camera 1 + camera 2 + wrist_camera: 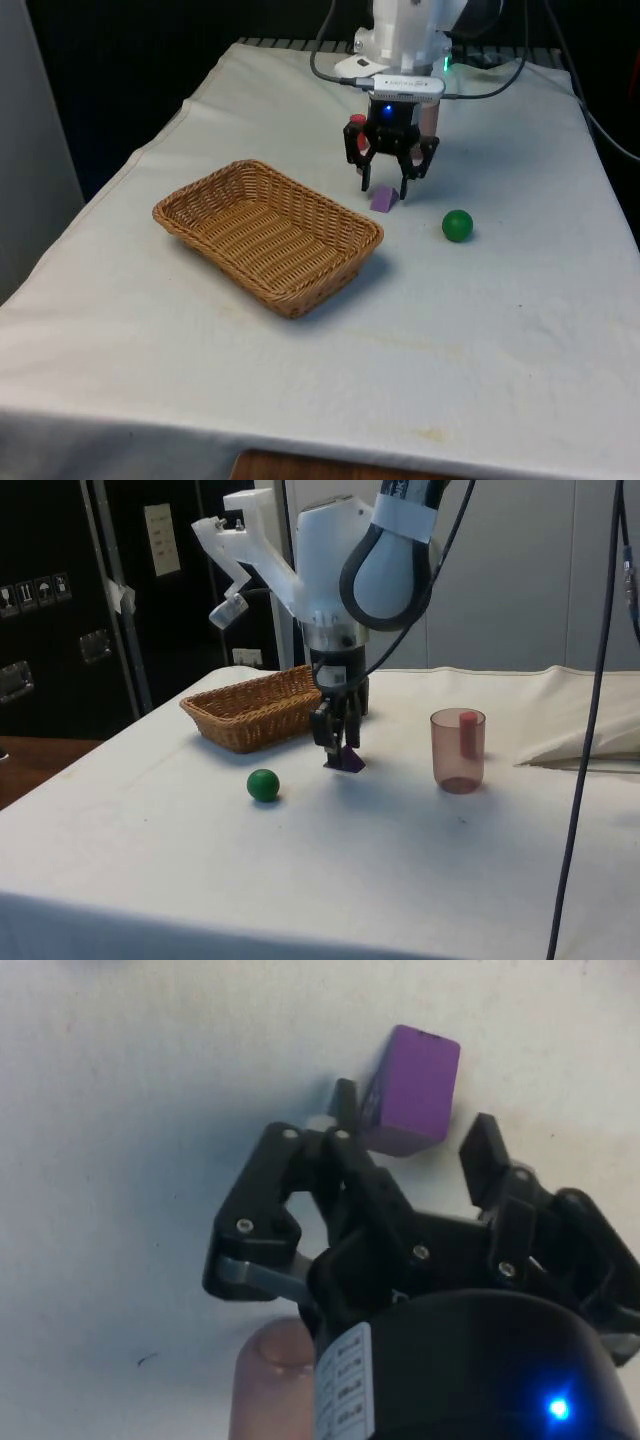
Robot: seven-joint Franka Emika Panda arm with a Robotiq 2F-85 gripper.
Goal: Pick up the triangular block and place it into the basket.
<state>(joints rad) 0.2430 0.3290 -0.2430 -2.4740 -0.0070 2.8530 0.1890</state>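
We find the wicker basket (268, 234) on the cloth at the front view's left of the gripper (386, 186), nothing between them. The gripper stands low, jaws spread wide astride the purple triangular block (383, 199), ready to close. A tinted cup (458, 750) and green ball (457, 225) stand apart.

Purple triangular block (384, 199) on white tablecloth (480, 330), between open fingers of black two-finger gripper (384, 187). Woven wicker basket (267, 233) to front view's left; green ball (457, 225) to right. Translucent pink cup (458, 750) behind gripper.
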